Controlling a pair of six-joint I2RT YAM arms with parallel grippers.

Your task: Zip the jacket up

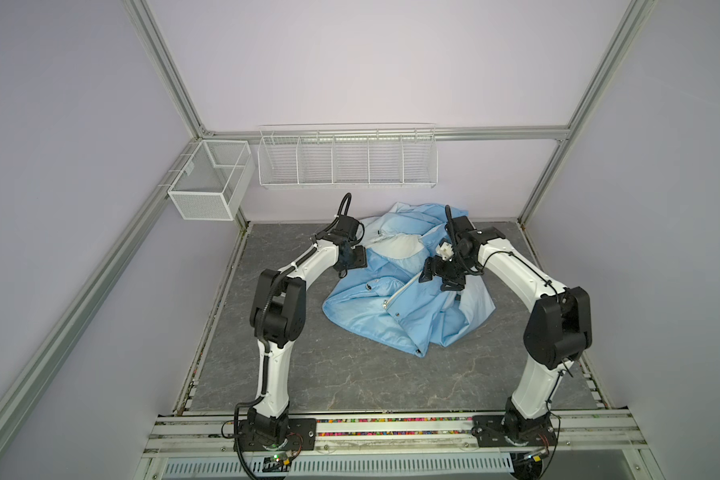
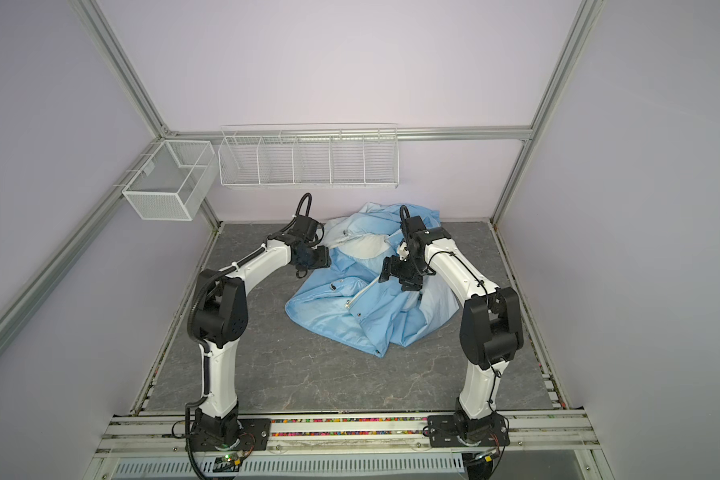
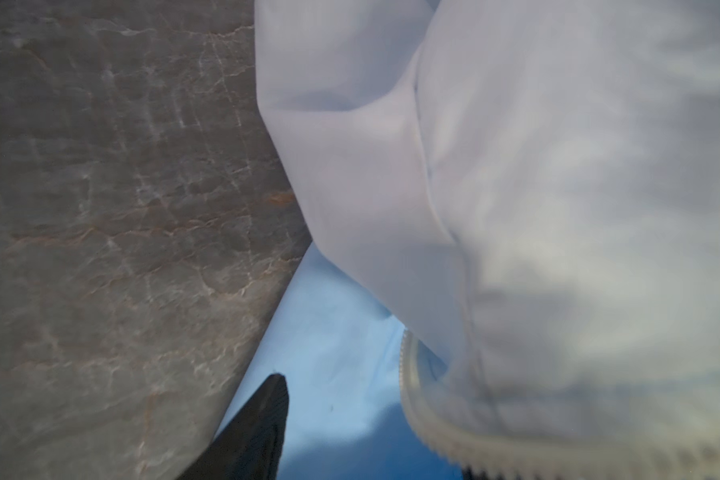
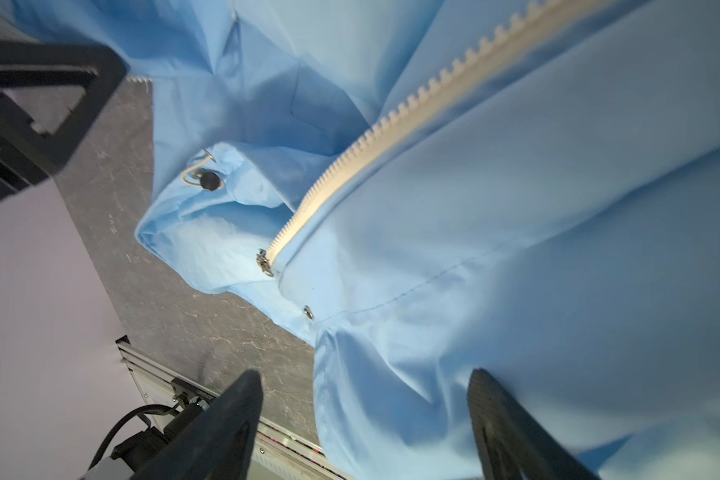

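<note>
The crumpled, thin light-blue jacket (image 1: 375, 309) lies heaped toward the back of the grey marbled tabletop (image 1: 308, 374), between both arms. Only the right wrist view shows the right gripper (image 4: 366, 374) spread wide, gripping nothing, near the white zipper (image 4: 391, 137). The left gripper (image 1: 355, 258) shows just one finger (image 3: 262, 419), but it is at least partly open; I cannot tell whether it is moving.

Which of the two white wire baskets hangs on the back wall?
The long, low white wire basket; the boxy fine-mesh basket hangs on the left side rail.
</note>
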